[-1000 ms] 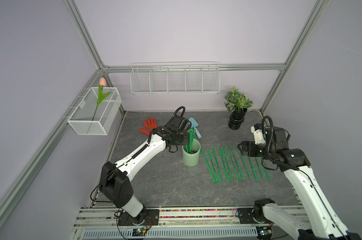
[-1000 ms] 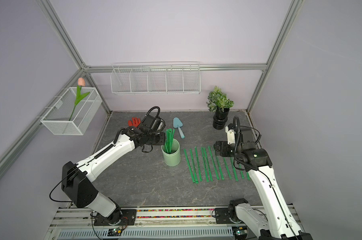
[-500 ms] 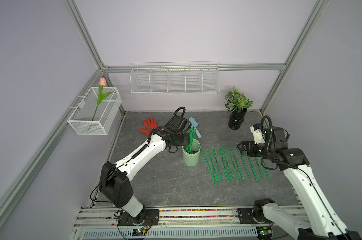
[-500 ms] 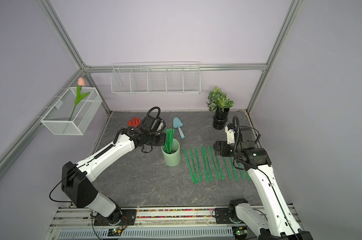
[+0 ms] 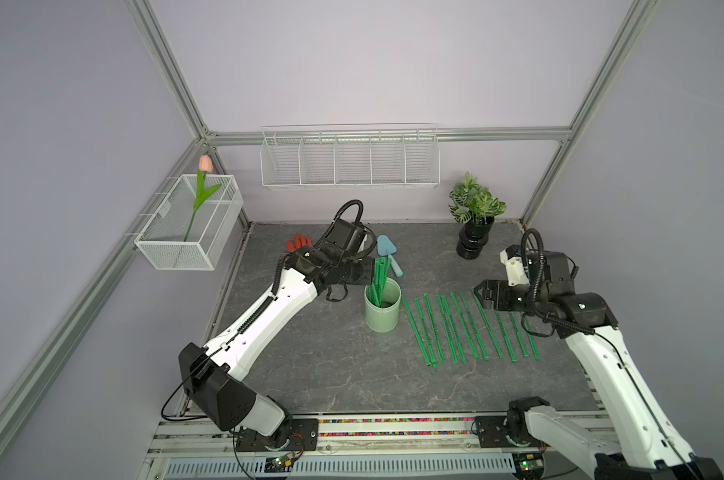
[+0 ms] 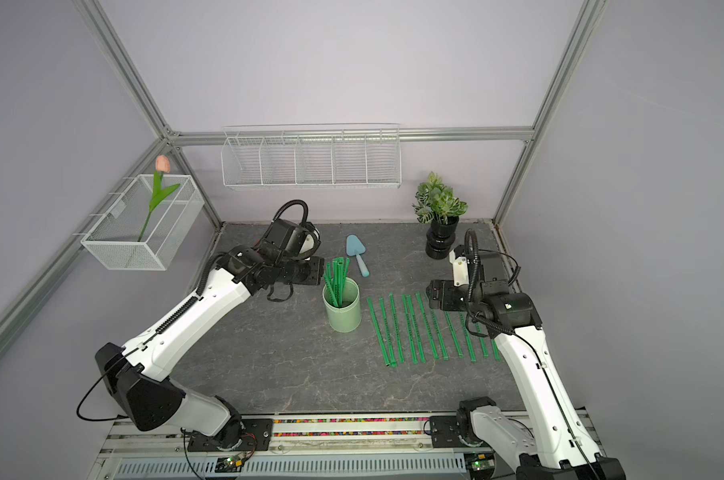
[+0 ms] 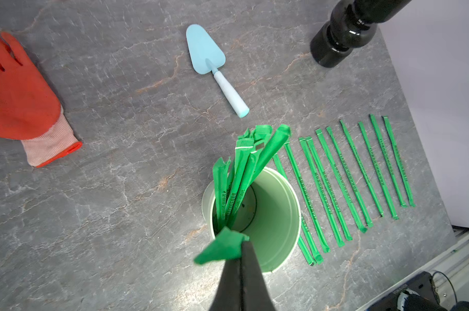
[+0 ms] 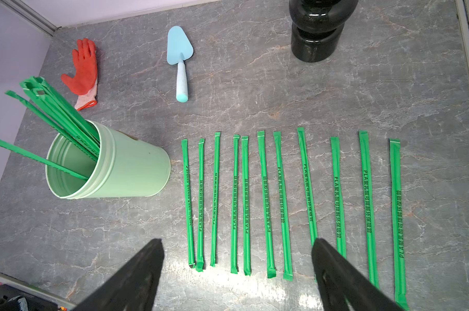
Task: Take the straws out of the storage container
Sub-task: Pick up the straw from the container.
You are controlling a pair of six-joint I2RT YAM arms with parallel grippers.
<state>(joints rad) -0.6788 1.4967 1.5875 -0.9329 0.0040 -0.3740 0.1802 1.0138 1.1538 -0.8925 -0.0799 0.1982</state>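
Observation:
The storage container (image 5: 382, 311) (image 6: 343, 313) is a pale mint-green cup standing upright mid-table. Several green straws (image 5: 379, 278) (image 7: 244, 167) (image 8: 63, 115) lean out of it toward the left arm. My left gripper (image 7: 240, 250) (image 5: 370, 272) is rising at the cup's rim, shut on the flattened top end of one straw (image 7: 222, 247). More straws (image 5: 450, 328) (image 8: 265, 202) lie side by side in a row on the table, right of the cup. My right gripper (image 8: 237, 242) (image 5: 478, 293) hangs open over the far ends of that row, holding nothing.
A blue trowel (image 5: 387, 253) and a red glove (image 5: 298, 243) lie behind the cup. A black plant pot (image 5: 474, 241) stands at the back right. A white wire shelf (image 5: 350, 158) hangs on the back wall. A mesh basket (image 5: 190, 232) with a tulip hangs on the left.
The left jaws have closed the last bit onto the straw's top end. The left gripper has risen a little; the right arm stays where it was.

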